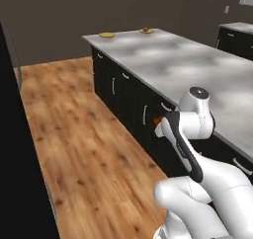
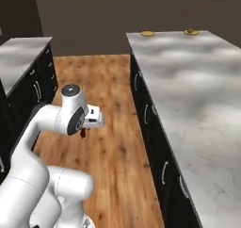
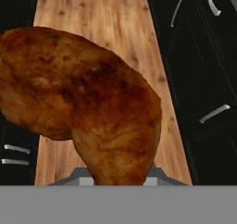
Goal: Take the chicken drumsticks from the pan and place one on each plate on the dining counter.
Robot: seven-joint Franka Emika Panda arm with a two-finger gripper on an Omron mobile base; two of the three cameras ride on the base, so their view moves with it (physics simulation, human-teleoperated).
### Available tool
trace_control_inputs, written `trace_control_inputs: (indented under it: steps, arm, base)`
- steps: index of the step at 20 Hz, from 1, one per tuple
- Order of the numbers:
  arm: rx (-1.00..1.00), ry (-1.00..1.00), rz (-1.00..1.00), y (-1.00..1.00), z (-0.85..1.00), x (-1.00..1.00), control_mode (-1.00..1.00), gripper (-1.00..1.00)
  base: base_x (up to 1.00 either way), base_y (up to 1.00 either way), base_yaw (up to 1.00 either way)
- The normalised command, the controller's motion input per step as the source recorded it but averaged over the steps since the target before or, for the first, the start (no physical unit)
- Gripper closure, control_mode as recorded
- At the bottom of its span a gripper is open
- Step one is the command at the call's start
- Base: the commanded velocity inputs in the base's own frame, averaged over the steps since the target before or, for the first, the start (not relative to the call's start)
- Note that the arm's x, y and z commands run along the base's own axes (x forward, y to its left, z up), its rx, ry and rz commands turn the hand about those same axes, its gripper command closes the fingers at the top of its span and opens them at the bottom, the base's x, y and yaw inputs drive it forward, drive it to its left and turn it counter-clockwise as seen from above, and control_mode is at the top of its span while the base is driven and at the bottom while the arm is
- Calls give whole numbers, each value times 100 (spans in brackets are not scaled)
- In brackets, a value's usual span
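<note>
Gripping a dark reddish-brown chicken drumstick [image 3: 83,102], the hand [image 2: 84,130] hangs low over the wooden floor [image 1: 84,149] in the aisle between two rows of black cabinets. In the hand view the drumstick takes up most of the frame, its narrow end running down to the fingers, which show on either side of it. In the right base view a small dark red piece of it shows just beneath the hand; in the left base view an orange-brown spot [image 1: 157,120] shows beside the wrist, against the cabinet fronts.

The dining table [image 2: 188,81], a long veined marble top on a dark base, stands to the right of the arm. Its edge and its row of black cabinet doors [image 2: 155,142] with silver handles lie between the hand and the table surface. Two plates rest at the far end of the table, well apart from the hand: one plate [image 2: 148,33] near the far left corner and a second plate [image 2: 191,32] to its right. The second plate carries something small and brownish, too small to identify.

A second marble worktop [image 2: 21,57] stands on the left of the aisle, cut off by the frame edge.
</note>
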Motion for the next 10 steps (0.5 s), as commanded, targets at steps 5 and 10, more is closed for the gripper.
trace_control_inputs:
  steps: [5, 10]
  arm:
    - [0, 0, 0, 0, 0, 0, 100, 100]
    - [0, 0, 0, 0, 0, 0, 100, 100]
  base:
    - [95, 55, -31]
    - [89, 68, -15]
